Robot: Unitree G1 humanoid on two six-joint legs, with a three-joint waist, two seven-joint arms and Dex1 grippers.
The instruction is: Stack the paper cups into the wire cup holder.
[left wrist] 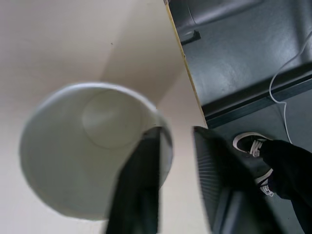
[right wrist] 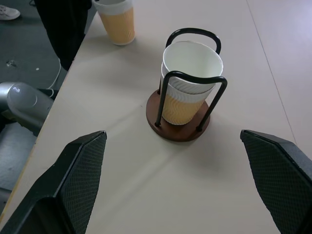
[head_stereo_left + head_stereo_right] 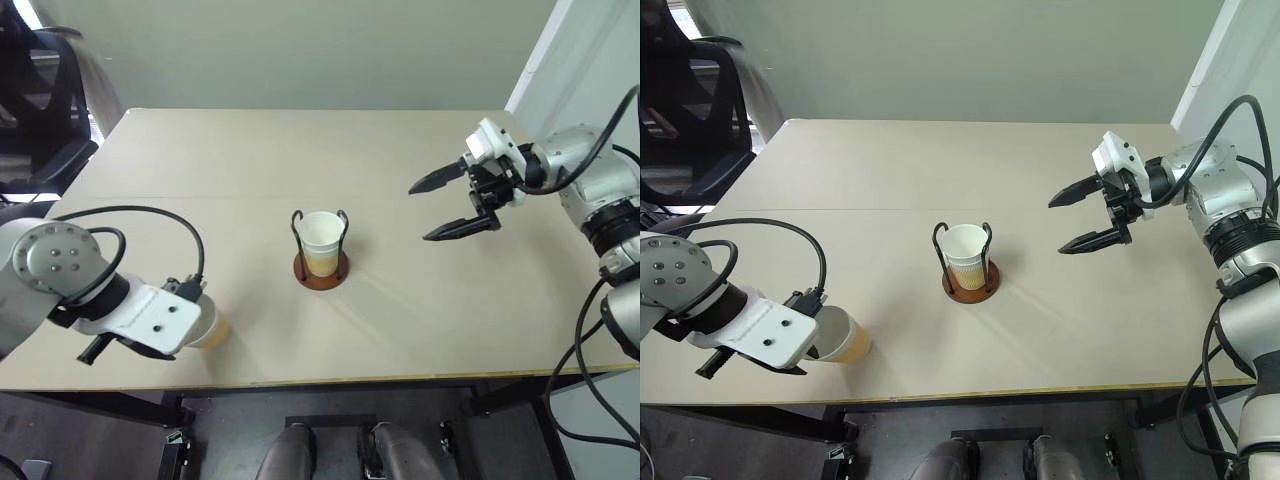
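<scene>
Beige and bare, the surface (image 3: 400, 330) carries little: the wire cup holder (image 2: 178, 127) stands near its middle with two paper cups already nested between its loops, the stacked cups (image 2: 191, 73) leaning a little to one side. One loose cup (image 3: 843, 337) sits close to the near edge, on the robot's left.

Over that cup the left pincer (image 1: 175, 161) points nearly straight down, drawn in on the rim with one finger inside the cup wall and the other outside. Out on the right, the right pincer (image 3: 447, 207) hangs above the surface, spread wide and holding nothing, well apart from the holder.

My worry is the pinch itself. Thin paper caught at one spot of the rim may crumple or go oval, and an oval cup could jam on the leaning stack rather than slide in. A slack bite could let it swing or drop off that near edge. Catching a wire loop on the way down might tip the light holder.
</scene>
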